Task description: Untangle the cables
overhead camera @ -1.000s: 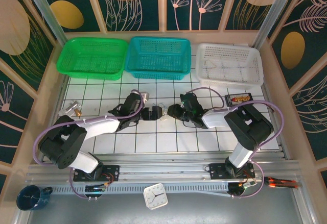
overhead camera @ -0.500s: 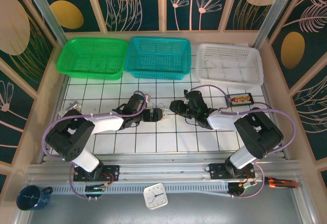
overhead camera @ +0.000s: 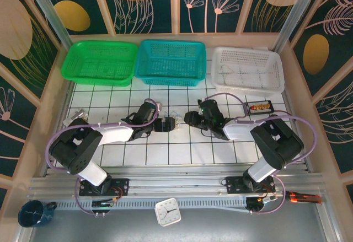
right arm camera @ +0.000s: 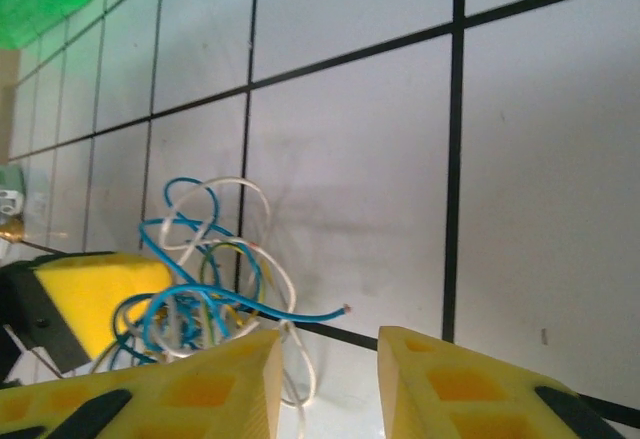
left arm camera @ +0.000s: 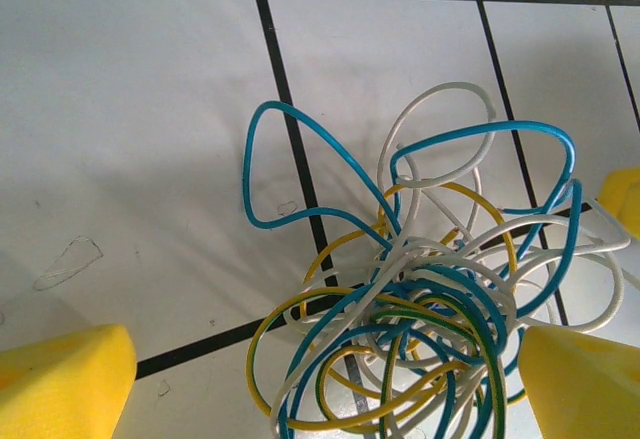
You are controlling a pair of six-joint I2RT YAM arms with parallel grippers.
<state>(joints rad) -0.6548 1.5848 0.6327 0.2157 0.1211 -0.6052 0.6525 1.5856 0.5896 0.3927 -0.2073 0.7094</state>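
Note:
The cables (overhead camera: 176,117) are a small knot of thin blue, white, yellow and green-yellow wires on the tiled table, between my two grippers. In the left wrist view the tangle (left arm camera: 430,289) lies between my left gripper's (left arm camera: 325,399) wide-open yellow fingers (left arm camera: 65,384), none of them pressing on it. My left gripper (overhead camera: 165,124) sits just left of the knot, my right gripper (overhead camera: 190,118) just right of it. From the right wrist the tangle (right arm camera: 200,259) is ahead and left, a loose blue end pointing right. My right gripper (right arm camera: 330,384) stands partly open, a white loop hanging by its left finger (right arm camera: 170,394), unclamped.
Green (overhead camera: 99,61), teal (overhead camera: 171,61) and white (overhead camera: 248,68) baskets line the far edge of the table. A small black box (overhead camera: 258,106) lies at the right, a small metal piece (overhead camera: 77,115) at the left. A clock (overhead camera: 167,211) and a mug (overhead camera: 33,213) sit beyond the near rail.
Both arms have changed pose: the left elbow shifted inward and the right gripper slid slightly back and up. In the last half second only the right gripper moved. The jaws kept their width.

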